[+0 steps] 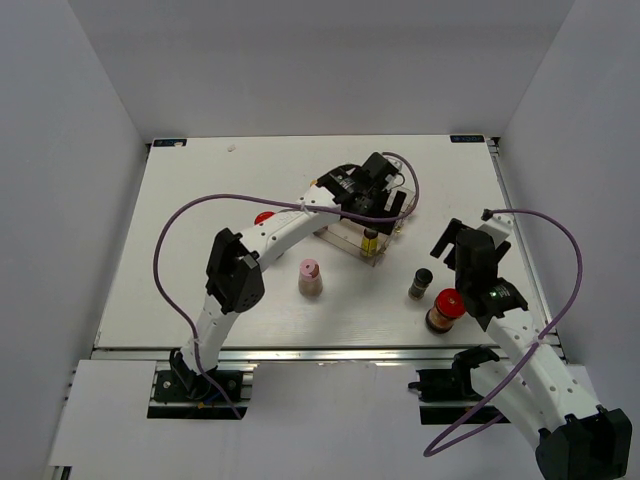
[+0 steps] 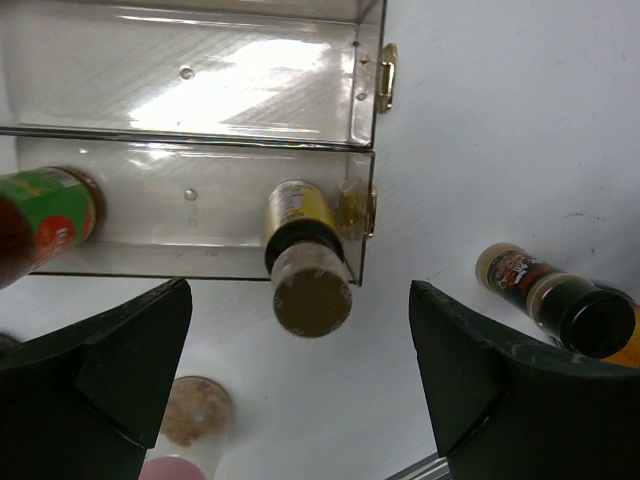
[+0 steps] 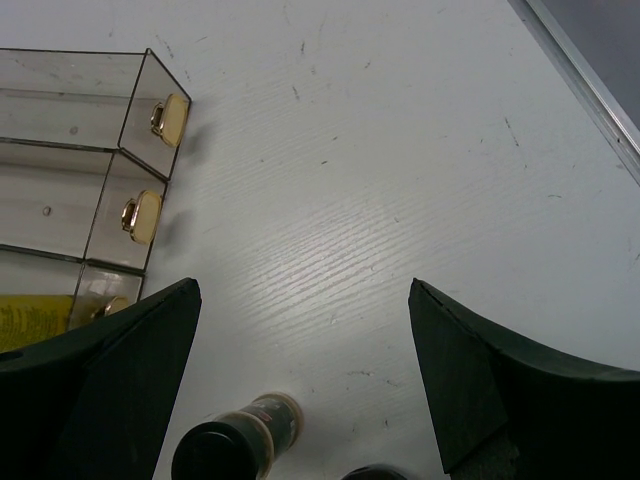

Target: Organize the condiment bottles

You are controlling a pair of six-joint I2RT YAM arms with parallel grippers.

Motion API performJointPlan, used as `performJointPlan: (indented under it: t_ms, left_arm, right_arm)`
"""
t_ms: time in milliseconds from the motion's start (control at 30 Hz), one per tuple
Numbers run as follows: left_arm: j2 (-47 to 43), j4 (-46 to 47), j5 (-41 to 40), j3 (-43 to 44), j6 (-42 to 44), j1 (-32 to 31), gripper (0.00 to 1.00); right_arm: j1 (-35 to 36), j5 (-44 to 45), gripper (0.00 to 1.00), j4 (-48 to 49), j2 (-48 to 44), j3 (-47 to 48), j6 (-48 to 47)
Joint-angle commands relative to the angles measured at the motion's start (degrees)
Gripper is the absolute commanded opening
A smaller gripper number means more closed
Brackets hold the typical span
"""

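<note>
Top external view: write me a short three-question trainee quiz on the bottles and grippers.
1. True or false: the pink-capped shaker stands outside the clear rack.
2. Which stands nearest the red-lidded jar by the right arm? A yellow-labelled bottle; B black-capped bottle; C pink-capped shaker.
3. Fill in: the left gripper and right gripper are both ____.
Key: 1 true; 2 B; 3 open.

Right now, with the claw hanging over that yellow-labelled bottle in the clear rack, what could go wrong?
Two things, perhaps. The open left gripper straddles the yellow-labelled bottle on the front step of the rack; pulling away, a finger could tip it. The black-capped bottle stands close beside the red-lidded jar, so the right gripper reaching for one might knock the other.
</note>
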Motion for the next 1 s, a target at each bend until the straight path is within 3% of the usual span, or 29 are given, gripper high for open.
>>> performJointPlan:
  t_ms: [0,133,233,400,567,967]
  left_arm:
    - [-8.21,-1.13,-5.34,0.77,-1.47,-0.06,0.98]
    - [-17.69,0.96,-13.87,-9.85,-4.8,0.12,0.98]
    - [-27.01,3.6,-17.58,-23.03,-9.11,2.74,0.98]
    - [-42.83,9.84,-12.31,-45.51,-16.76,17.24,0.98]
    - [-48.47,10.82,-16.08,-49.78,-18.17,20.59,0.98]
    - [-40.66,14.08,-8.27,-49.26,-14.92,23.67,0.98]
  right_arm:
    - [-0.25,-1.46,0.89,1.23,-0.52,-0.68,-1.03]
    - [-0.25,-2.25,0.89,1.58,-0.52,-0.68,-1.21]
    - [-0.25,-2.25,0.89,1.67,-0.7,-0.59,-1.04]
    - [-0.33,-2.51,0.89,2.2,-0.96,-0.68,-1.12]
    - [-0.33,-2.42,0.89,2.55,-0.61,-0.68,-1.12]
    - [-0.33,-2.86,0.89,2.55,0.27,-0.59,-1.12]
